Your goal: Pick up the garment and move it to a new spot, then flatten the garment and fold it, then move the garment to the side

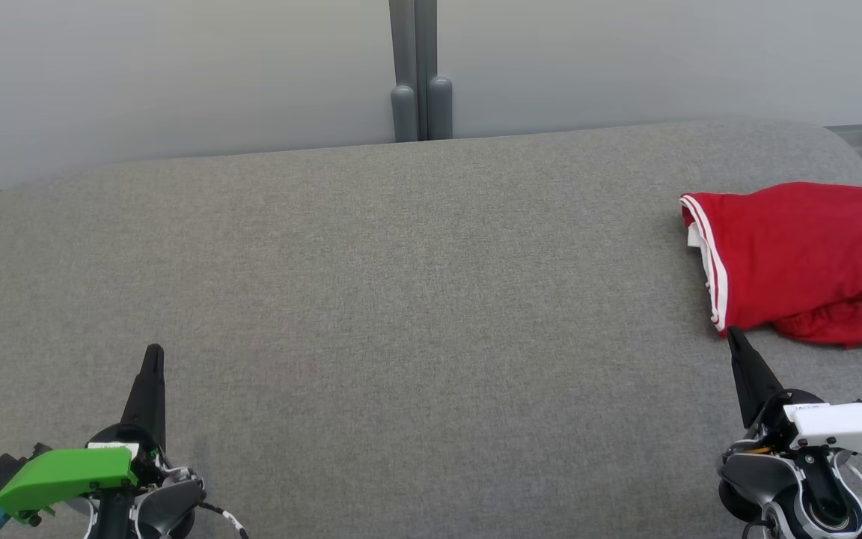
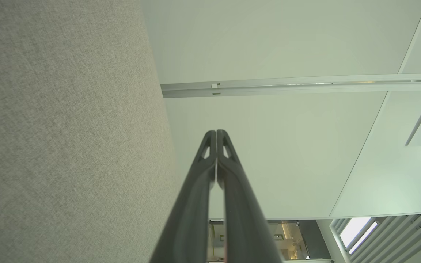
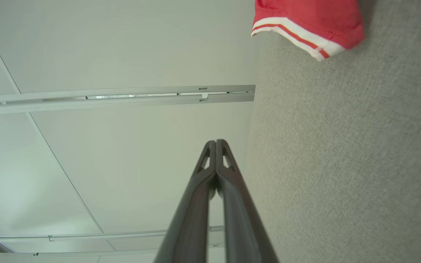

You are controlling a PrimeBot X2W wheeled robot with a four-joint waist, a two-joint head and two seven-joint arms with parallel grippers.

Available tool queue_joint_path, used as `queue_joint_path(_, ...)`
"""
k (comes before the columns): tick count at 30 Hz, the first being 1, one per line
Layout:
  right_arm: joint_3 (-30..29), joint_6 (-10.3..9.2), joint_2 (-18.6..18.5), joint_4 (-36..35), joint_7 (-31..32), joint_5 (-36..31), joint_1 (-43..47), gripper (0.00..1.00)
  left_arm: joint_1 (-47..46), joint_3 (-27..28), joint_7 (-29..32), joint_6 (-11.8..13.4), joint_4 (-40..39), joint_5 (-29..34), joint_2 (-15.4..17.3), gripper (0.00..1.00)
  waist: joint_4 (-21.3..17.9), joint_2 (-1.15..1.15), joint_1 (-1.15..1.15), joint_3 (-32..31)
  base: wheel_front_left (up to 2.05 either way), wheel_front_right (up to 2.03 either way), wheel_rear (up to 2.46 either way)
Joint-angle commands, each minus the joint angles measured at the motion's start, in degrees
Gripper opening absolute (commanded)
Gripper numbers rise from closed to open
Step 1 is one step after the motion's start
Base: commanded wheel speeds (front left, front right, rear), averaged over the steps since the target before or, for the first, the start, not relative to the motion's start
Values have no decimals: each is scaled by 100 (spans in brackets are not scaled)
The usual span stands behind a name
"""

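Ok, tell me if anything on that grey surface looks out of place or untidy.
Only the garment stands out: it lies at the far right of the grey surface, roughly folded, with a rumpled bulge of red cloth poking out along its near edge. Nothing looks spilled or damaged.

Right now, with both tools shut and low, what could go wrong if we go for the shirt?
1. The right tool has its tip just short of the shirt's near corner. Moving forward while shut would likely push or snag the striped hem rather than grip it.
2. The shirt lies by the right edge of the grey surface and is cut off by the head view. A sideways nudge might slide it off.
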Motion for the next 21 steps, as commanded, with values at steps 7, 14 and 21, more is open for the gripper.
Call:
queue_joint_path(7, 3, 2, -25, 10, 32, 41, -35, 0, -77, 19, 10, -21, -10, -8, 38, 0, 0, 0, 0, 0, 0, 0, 0)
queue_joint_path(14, 3, 2, -25, 10, 32, 41, -35, 0, -77, 19, 9, -21, -9, -8, 38, 0, 0, 0, 0, 0, 0, 0, 0)
queue_joint_path(21, 3, 2, -25, 10, 32, 41, -35, 0, -77, 19, 9, -21, -9, -8, 38, 0, 0, 0, 0, 0, 0, 0, 0)
